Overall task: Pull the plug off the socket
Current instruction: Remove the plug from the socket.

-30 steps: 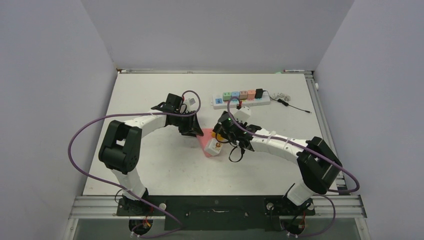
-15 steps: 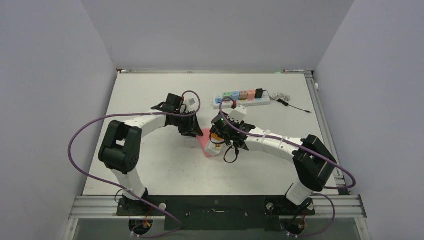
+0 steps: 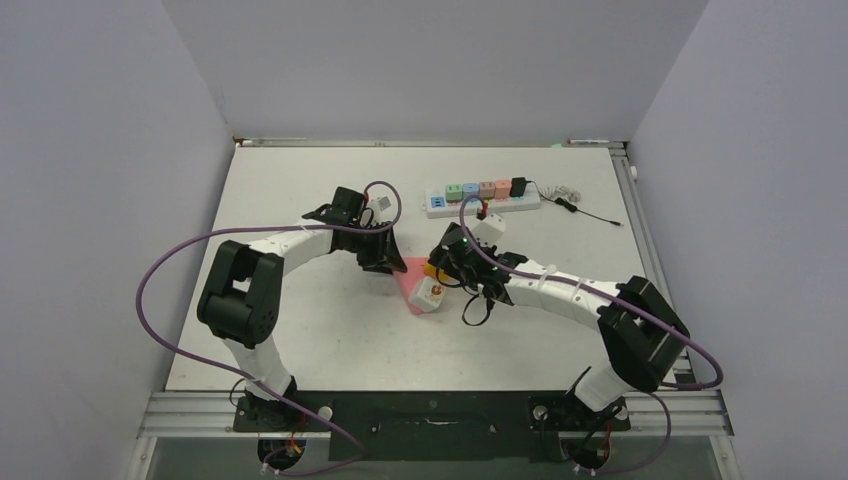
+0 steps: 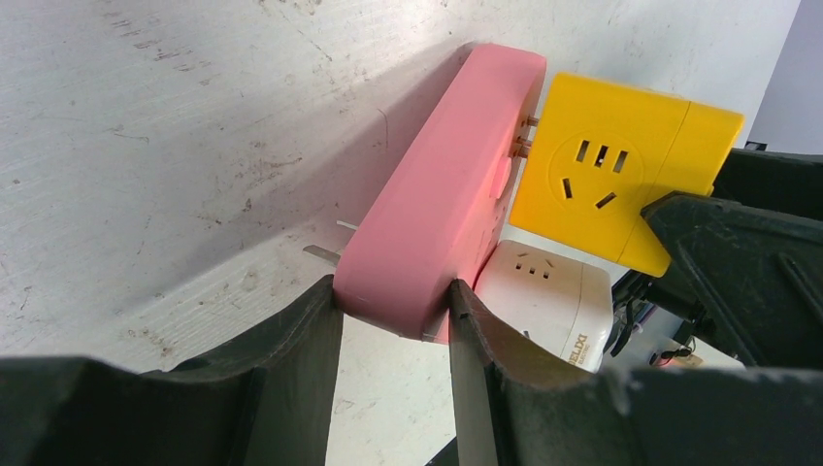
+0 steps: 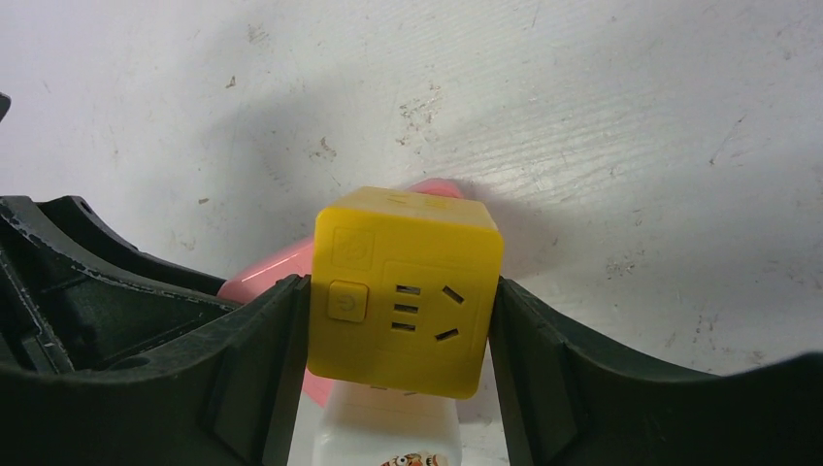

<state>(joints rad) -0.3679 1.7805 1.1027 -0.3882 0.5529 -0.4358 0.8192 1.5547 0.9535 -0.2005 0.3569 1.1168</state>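
Our left gripper (image 4: 393, 303) is clamped on the pink socket (image 4: 442, 209). Our right gripper (image 5: 398, 316) grasps the yellow plug (image 5: 403, 291), which sits on that socket's face beside a white adapter (image 4: 543, 291). The plug's prongs (image 4: 529, 136) show partly bared, so we should pull straight away from the socket without twisting, while bracing the socket firmly.
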